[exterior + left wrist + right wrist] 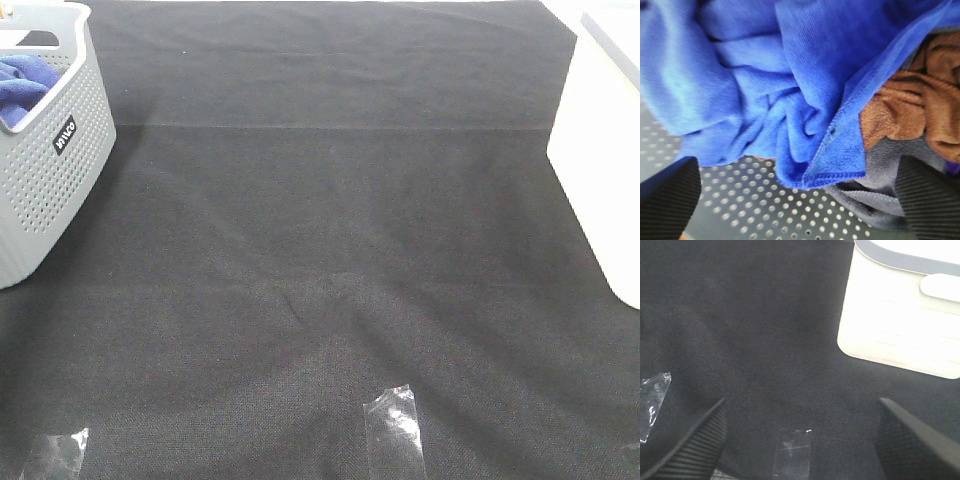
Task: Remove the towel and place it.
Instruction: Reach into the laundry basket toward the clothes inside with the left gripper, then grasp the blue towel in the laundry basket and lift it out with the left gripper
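**Two Tools Open, Towel Bunched in the Basket**

Both tools stood wide open and held nothing. The left tool (797, 202) hung just over the towel (765, 85), its ribbed fingers (665, 200) spread on either side of a stitched corner without touching the cloth. The right tool (800, 445) waited above the bare black table (330, 250), near the white bin (900, 325).

The towel lay inside the grey perforated basket (60, 190) at the upper left of the overhead frame, heaped beside a brown cloth (910, 110) and over a grey cloth (870, 200).

It looked light, soft and limp, and its fuzzy pile should give the fingers a good hold. It would probably sag and trail when lifted, and might drag its neighbours along. The free hemmed corner, or a thick fold just behind it, seemed the best place to pinch.

Crumpled as it was, the towel showed no clear long axis. Only that one corner pointed plainly, out over the basket's dotted surface.
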Tool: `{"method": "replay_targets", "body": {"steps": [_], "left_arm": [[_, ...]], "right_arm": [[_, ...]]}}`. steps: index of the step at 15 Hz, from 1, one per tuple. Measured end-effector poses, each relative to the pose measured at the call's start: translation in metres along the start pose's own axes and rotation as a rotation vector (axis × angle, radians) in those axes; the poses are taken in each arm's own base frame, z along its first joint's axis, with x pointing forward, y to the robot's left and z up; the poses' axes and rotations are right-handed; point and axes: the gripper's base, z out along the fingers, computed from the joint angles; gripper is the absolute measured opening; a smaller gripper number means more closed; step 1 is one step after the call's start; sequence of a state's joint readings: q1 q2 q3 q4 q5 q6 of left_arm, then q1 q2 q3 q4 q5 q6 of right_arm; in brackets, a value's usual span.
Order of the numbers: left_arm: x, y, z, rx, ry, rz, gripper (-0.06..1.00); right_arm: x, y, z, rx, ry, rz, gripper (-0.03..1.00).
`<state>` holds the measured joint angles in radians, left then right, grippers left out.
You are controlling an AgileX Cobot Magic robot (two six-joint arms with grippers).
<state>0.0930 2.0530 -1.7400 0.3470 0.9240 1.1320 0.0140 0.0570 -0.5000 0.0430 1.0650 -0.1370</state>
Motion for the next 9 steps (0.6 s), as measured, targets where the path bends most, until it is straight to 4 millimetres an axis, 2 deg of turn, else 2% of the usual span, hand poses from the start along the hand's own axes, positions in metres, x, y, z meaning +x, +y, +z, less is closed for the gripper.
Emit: {"method": "replay_targets", "body": {"steps": [1,3,7,9], "left_arm": [[0.006,-0.002,0.017,0.028,0.018,-0.008,0.99],[0.009,-0.004,0.032,0.054,0.025,0.003,0.99],[0.003,-0.010,0.046,0.096,-0.009,0.023,0.99],[0.002,-0.011,0.047,0.102,-0.019,0.038,0.92]], "right_arm": [[0.000,0.000,0.000,0.000,0.000,0.000,0.76],[0.000,0.000,0.000,-0.001,0.000,0.000,0.76],[0.000,0.000,0.000,-0.002,0.000,0.001,0.76],[0.000,0.000,0.000,-0.002,0.000,0.001,0.76]]}}
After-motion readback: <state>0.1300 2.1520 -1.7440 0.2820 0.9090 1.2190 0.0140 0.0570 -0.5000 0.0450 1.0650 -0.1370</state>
